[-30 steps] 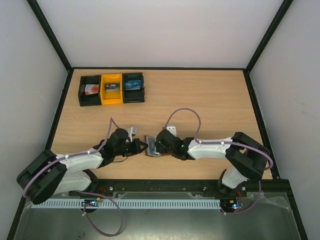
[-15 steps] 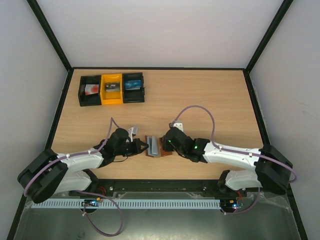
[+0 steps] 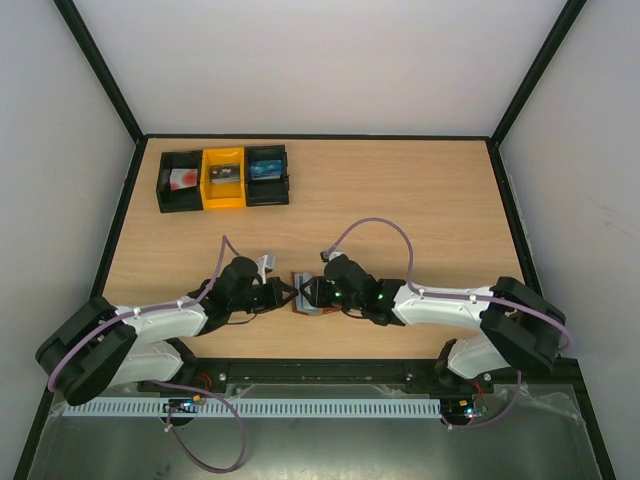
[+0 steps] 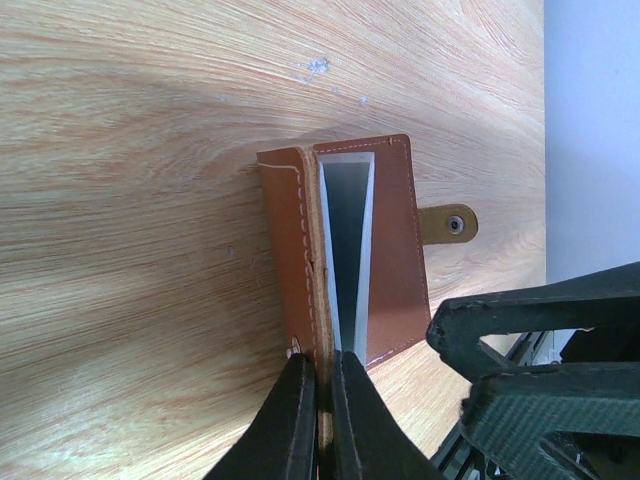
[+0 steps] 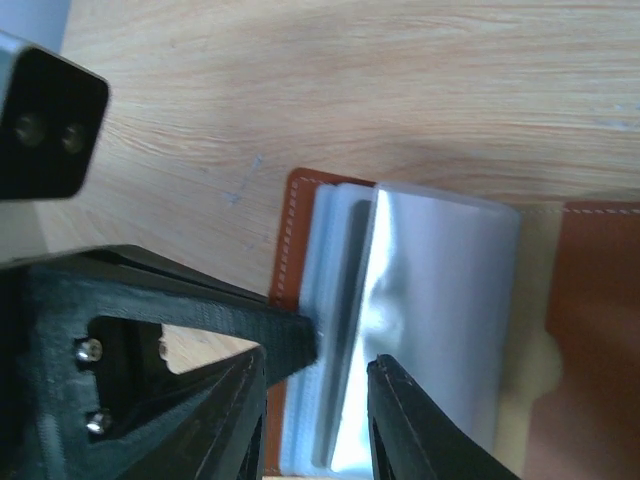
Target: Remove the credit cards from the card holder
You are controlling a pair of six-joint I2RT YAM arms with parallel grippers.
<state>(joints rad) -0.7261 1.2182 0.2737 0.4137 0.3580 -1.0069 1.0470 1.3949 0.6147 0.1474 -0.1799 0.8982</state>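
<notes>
One card holder [image 3: 312, 306], lower centre of the tabletop [image 3: 420, 200], fold running up-frame. Left jaws are pinched on its brown cover [image 4: 285, 260]. Right jaws, spread, are set at the grey pockets [image 5: 440, 300]. Cards unseen in the holder.

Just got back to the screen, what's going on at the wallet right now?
The left gripper is shut on the edge of one brown flap of the card holder, holding it open on the table between the arms. The right gripper is at the grey-blue pockets with its fingers apart, not yet clamped on anything. No card shows beside the holder.
</notes>
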